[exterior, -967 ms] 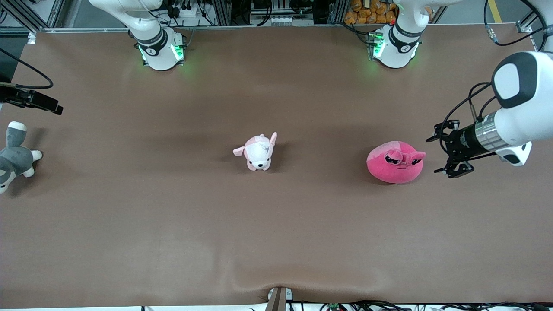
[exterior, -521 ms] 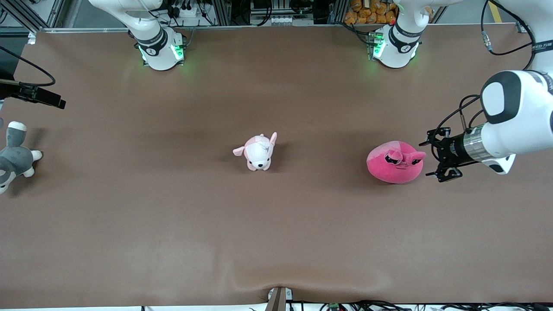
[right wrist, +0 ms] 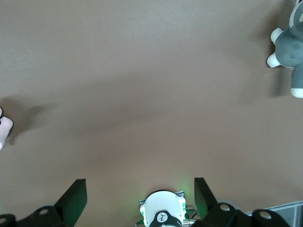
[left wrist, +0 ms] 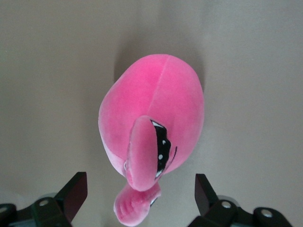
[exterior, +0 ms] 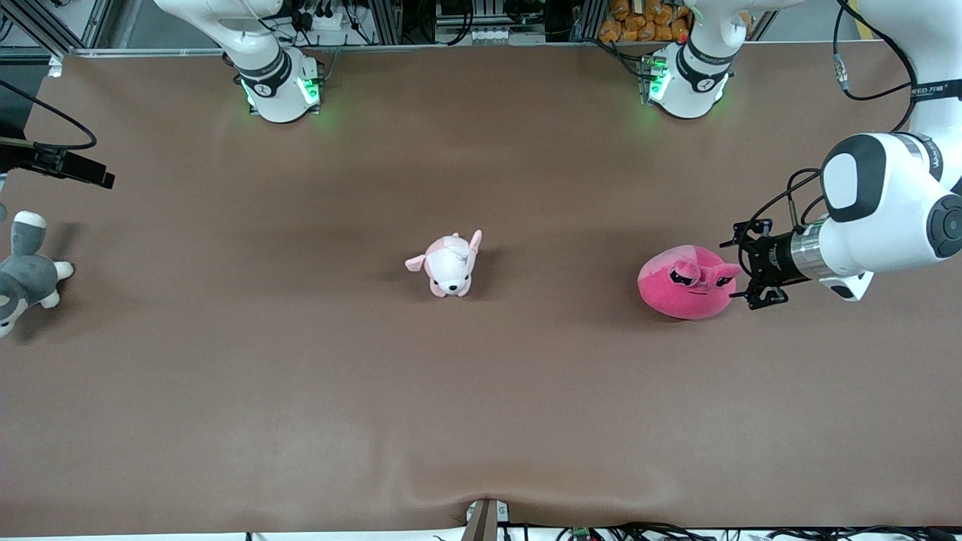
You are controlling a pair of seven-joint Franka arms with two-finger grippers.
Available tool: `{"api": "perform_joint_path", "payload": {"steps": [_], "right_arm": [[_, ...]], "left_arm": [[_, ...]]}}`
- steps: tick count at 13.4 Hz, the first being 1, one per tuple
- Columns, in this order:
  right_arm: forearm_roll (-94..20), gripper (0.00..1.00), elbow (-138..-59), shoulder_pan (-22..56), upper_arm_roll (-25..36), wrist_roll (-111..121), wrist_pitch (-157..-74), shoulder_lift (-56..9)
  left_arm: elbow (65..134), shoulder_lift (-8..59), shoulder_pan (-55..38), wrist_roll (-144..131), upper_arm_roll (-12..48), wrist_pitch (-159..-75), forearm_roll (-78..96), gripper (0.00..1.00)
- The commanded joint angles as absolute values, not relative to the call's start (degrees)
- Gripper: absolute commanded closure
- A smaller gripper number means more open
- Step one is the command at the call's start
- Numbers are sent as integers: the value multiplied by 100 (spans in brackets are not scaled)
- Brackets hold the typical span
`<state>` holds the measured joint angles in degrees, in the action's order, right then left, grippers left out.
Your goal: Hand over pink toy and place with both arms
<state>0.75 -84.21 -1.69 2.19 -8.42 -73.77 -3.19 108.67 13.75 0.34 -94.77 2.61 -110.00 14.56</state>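
Two spread fingers [left wrist: 75,191] — flank pink toy's [left wrist: 154,123] ear — untouched

grey plush [exterior: 22,278]: cut by frame edge | right end effector [right wrist: 139,198]: mostly out of front view

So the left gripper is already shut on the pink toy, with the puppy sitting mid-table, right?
Not quite. The left gripper is open, not shut: the left wrist view shows its fingers spread wide, one to each side of the pink toy, which lies on the table ungrasped. The puppy does sit mid-table.
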Motion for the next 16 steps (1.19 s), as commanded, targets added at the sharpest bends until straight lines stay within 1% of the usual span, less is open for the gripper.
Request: {"api": "perform_joint_path", "payload": {"steps": [1, 4, 5, 7, 8, 9, 10, 11, 14, 16], "right_arm": [[44, 0, -8314, -237, 176, -905, -7277, -352], [44, 0, -8314, -246, 176, -905, -7277, -352], [44, 0, -8314, -246, 176, -914, -7277, -352], [44, 0, -8314, -246, 176, -914, -7269, -352], [44, 0, -8314, -246, 176, -914, -7277, -352], [44, 0, -8323, -229, 176, -923, -7269, -352], [44, 0, -8323, -220, 176, -1027, -7269, -352], [9, 0, -8332, -194, 167, -1202, -7234, -352], [-464, 0, -8332, -89, 149, -2018, -7137, -360], [-824, 0, -8323, 218, 149, -2965, -7137, -369]], "left_arm": [[10995, 1441, 35, -9492, 272, -10978, 1529, 0], [10986, 1494, 44, -9501, 272, -10978, 1529, 0], [10986, 1512, 44, -9501, 272, -10978, 1529, 7], [10960, 1547, 70, -9562, 272, -10978, 1529, 35], [10934, 1573, 70, -9562, 272, -10978, 1529, 54], [10890, 1599, 53, -9580, 272, -10978, 1529, 77], [10829, 1600, 44, -9589, 272, -10978, 1529, 94], [10802, 1600, 44, -9598, 281, -10978, 1547, 100], [10688, 1469, 35, -10061, 290, -10951, 1739, 100], [10425, 1424, 35, -10248, 421, -10628, 1854, 100]]}}
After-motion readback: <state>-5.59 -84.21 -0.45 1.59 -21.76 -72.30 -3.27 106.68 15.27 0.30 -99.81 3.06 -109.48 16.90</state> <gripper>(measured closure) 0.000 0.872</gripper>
